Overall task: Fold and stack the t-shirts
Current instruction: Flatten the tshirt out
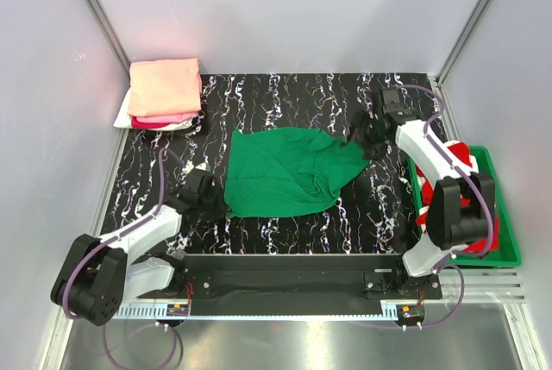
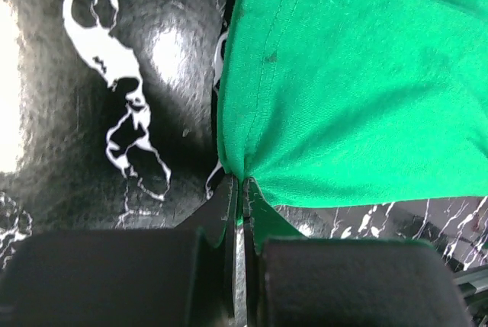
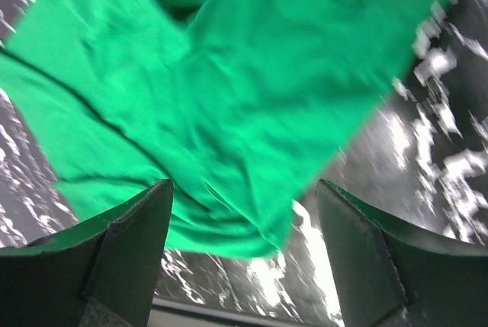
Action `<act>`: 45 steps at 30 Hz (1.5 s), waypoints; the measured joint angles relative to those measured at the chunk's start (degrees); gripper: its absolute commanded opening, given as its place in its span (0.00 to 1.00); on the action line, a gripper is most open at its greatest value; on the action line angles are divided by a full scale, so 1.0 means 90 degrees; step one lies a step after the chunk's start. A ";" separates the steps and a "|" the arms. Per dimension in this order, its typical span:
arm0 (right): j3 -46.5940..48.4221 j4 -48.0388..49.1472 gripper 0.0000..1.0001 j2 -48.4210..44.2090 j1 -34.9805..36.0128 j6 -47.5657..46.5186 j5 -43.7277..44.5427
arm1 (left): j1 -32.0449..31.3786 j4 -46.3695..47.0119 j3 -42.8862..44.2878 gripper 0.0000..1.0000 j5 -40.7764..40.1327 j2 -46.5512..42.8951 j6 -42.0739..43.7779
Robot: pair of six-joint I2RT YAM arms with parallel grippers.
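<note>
A bright green t-shirt lies crumpled in the middle of the black marbled table. My left gripper is shut on its near left corner; the left wrist view shows the green cloth pinched between the closed jaws. My right gripper is open and empty just off the shirt's right tip; the right wrist view shows the shirt ahead of the spread fingers. A folded stack of salmon-peach, hot pink and white shirts sits at the far left. A red shirt lies in the bin.
A rigid green plastic bin stands off the table's right edge beside the right arm. White enclosure walls close in the back and both sides. The black rail with the arm bases runs along the near edge.
</note>
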 measured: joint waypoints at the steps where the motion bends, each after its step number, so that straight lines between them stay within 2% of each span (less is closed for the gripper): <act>1: 0.0177 0.0049 0.82 0.0141 0.0010 0.0005 -0.0036 | 0.0005 0.0058 -0.0007 0.00 0.0010 0.0024 -0.0005; 7: 0.1593 0.0019 0.82 0.1673 0.0146 0.0002 -0.0107 | 0.0002 0.0403 -0.0107 0.00 0.0027 0.0061 0.0000; 16: 0.4126 -0.0772 0.79 0.3793 0.0209 -0.0024 0.0015 | 0.0010 0.0816 -0.0270 0.00 0.0085 0.0053 0.0005; 20: 0.4668 -0.1005 0.75 0.4182 0.0301 -0.0024 0.0104 | 0.0010 0.0908 -0.0304 0.00 0.0095 0.0053 0.0019; 25: 0.4641 -0.1112 0.68 0.4245 0.0471 -0.0010 0.0170 | 0.0010 0.0923 -0.0308 0.00 0.0100 0.0053 0.0027; 28: 0.4444 -0.1042 0.59 0.4245 0.0542 0.0002 0.0197 | 0.0010 0.0928 -0.0308 0.00 0.0100 0.0053 0.0036; 29: 0.4364 -0.1039 0.52 0.4248 0.0556 0.0007 0.0219 | 0.0010 0.0928 -0.0308 0.00 0.0102 0.0053 0.0039; 31: 0.4291 -0.1049 0.44 0.4257 0.0563 -0.0002 0.0231 | 0.0010 0.0933 -0.0311 0.00 0.0102 0.0053 0.0041; 36: 0.4335 -0.1061 0.03 0.4308 0.0561 -0.0049 0.0279 | 0.0010 0.0974 -0.0328 0.00 0.0107 0.0053 0.0041; 37: 0.4393 -0.1076 0.00 0.4350 0.0561 -0.0090 0.0287 | 0.0010 0.0979 -0.0330 0.00 0.0107 0.0053 0.0041; 45: 0.4415 -0.1107 0.00 0.4379 0.0561 -0.0172 0.0294 | 0.0010 0.0981 -0.0330 0.00 0.0107 0.0051 0.0039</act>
